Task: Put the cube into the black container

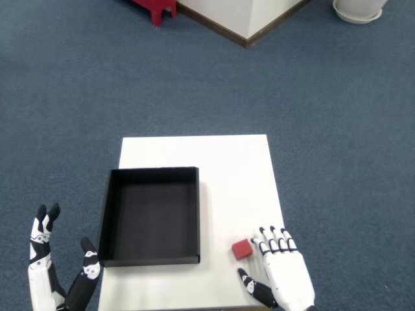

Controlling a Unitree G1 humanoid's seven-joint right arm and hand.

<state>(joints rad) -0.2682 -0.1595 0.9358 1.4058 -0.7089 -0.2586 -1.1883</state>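
Presently the small red cube (242, 249) lies on the white rectangular table (227, 168), right of the shallow black square container (150, 216). Right hand (284, 273) rests just beside it, fingers spread, thumb apart, holding nothing.

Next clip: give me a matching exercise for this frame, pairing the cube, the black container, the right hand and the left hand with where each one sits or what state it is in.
Things:
1. red cube
2. black container
3. right hand
4. left hand

Places or states:
A. off the table, beyond its left edge
B. empty, on the table's left part
C. open, fingers apart, just right of the cube
D. on the white tabletop, outside the container, near its front right corner

Pairs: 1-D, 2-B, 3-C, 4-A
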